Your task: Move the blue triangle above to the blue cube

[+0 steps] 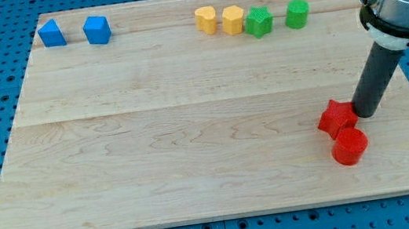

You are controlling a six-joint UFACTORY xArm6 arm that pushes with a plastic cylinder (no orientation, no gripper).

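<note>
My tip (pixel 364 114) was a bare rod with no claw to open or close, touching the red star (pixel 336 117) above the red cylinder (pixel 350 146). Blue triangle (pixel 51 33) sat top-left, just beside the blue cube (pixel 97 30). I judged I should cross without clipping reds.

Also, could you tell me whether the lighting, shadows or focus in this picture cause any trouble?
Camera view: even, soft light on the wooden board, no glare; blocks such as the blue triangle and blue cube look sharp with faint shadows; my tip sits beside the red star, slightly soft-edged.
</note>
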